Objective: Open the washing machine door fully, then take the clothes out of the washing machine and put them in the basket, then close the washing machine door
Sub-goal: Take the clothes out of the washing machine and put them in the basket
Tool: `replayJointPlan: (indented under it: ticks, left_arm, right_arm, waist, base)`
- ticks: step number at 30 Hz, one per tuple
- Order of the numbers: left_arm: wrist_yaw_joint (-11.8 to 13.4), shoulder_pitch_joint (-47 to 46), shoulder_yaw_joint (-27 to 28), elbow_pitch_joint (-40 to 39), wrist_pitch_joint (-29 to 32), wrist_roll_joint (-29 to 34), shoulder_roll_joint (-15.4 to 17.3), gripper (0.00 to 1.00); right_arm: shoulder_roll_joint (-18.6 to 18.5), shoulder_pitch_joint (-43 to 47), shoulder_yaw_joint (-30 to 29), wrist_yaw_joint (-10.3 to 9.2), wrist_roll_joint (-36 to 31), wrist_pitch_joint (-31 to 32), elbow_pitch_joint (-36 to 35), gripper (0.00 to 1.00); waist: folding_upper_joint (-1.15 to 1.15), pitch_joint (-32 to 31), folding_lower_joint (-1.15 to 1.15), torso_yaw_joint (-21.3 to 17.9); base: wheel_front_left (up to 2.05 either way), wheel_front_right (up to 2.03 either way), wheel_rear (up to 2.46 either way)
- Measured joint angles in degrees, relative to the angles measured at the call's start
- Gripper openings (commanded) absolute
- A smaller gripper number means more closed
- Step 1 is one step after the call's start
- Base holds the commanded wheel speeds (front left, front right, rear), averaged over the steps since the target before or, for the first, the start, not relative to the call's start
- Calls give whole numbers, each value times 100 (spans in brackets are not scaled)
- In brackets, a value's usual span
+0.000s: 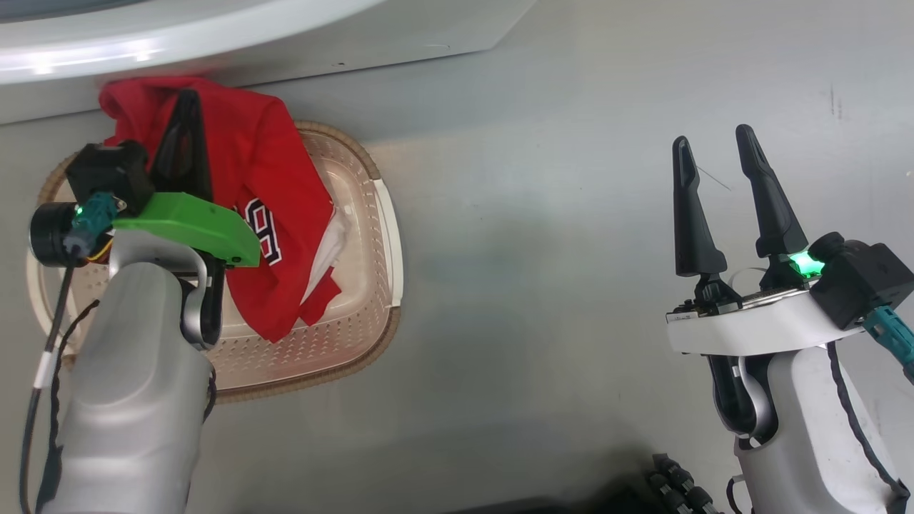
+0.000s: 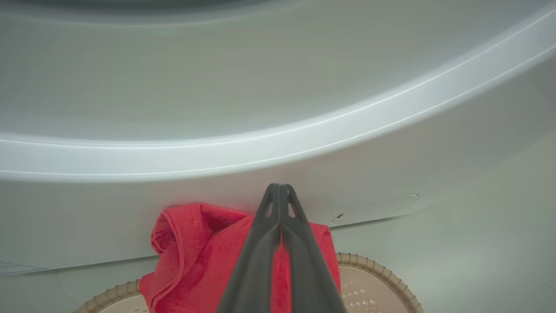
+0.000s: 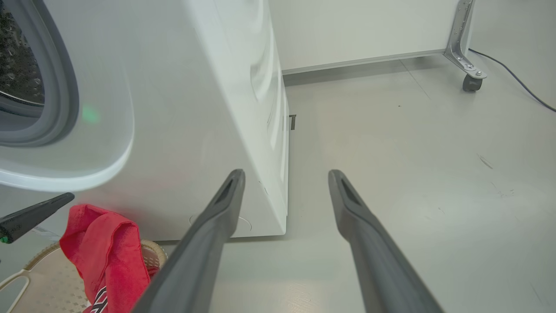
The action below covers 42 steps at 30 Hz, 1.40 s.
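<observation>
The red clothes (image 1: pixel 264 178) with white lettering hang over the cream basket (image 1: pixel 335 321), their lower end down inside it. My left gripper (image 1: pixel 187 100) is shut and empty over the clothes' upper part, just below the white washing machine (image 1: pixel 214 43). In the left wrist view its fingers (image 2: pixel 280 187) are pressed together with the clothes (image 2: pixel 195 243) beyond them above the basket's brown rim (image 2: pixel 378 269). The right wrist view shows the clothes (image 3: pixel 108 256), the basket (image 3: pixel 39 278) and the washing machine (image 3: pixel 186 108) with its grey gasket (image 3: pixel 65 87). My right gripper (image 1: pixel 712 139) is open and empty over bare floor, far right of the basket. The door is out of view.
The grey floor (image 1: pixel 571 250) stretches between the basket and my right arm. Beyond the machine's right side, a metal leg on a castor (image 3: pixel 471 80) and a dark cable (image 3: pixel 521 82) lie near a pale wall.
</observation>
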Motion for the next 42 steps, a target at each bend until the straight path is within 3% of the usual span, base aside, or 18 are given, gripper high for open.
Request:
replayJointPlan:
  ticks: [22, 23, 24, 25, 27, 28, 29, 30, 42]
  left_arm:
    - [-16, 1221, -361, -1622, -1, 401, -119, 0]
    - [-16, 1291, -388, -1660, -1, 407, -118, 4]
    - [-16, 1356, -419, -1678, -1, 407, -119, 16]
    - [-16, 1425, -445, -1697, 0, 409, -120, 39]
    - [-16, 1570, -478, -1741, -1, 415, -120, 52]
    - [-15, 1640, -485, -1757, -1, 415, -120, 66]
    - [-10, 1708, -485, -1783, 0, 415, -120, 96]
    - [5, 1773, -486, -1812, 0, 415, -120, 100]
    - [236, 2538, -534, -2068, -1, 447, -118, 100]
  right_arm:
    - [-73, 105, -277, 23, -417, 0, 450, 100]
    - [-71, 141, -281, 24, -444, 1, 470, 100]
    - [-73, 160, -285, 25, -458, 0, 487, 100]
    - [-73, 185, -288, 51, -458, 0, 519, 100]
    - [-73, 225, -300, 53, -460, 0, 567, 100]
    - [-71, 255, -302, 53, -466, 0, 590, 100]
    - [-71, 286, -304, 53, -472, 0, 621, 100]
    - [-71, 314, -304, 53, -495, 1, 650, 100]
    - [-64, 622, -256, 54, -549, 0, 791, 100]
  waist:
    - [0, -1067, 0, 447]
    - [0, -1140, 0, 465]
    - [0, -1212, 0, 483]
    - [0, -1285, 0, 500]
    - [0, -1437, 0, 533]
    - [0, -1516, 0, 549]
    - [0, -1592, 0, 564]
    - [0, -1669, 0, 579]
    - [0, -2635, -1, 721]
  base:
    - [0, 0, 0]
    - [0, 0, 0]
    - [0, 0, 0]
    - [0, 0, 0]
    - [0, 0, 0]
    - [0, 0, 0]
    - [0, 0, 0]
    - [0, 0, 0]
    - [0, 0, 0]
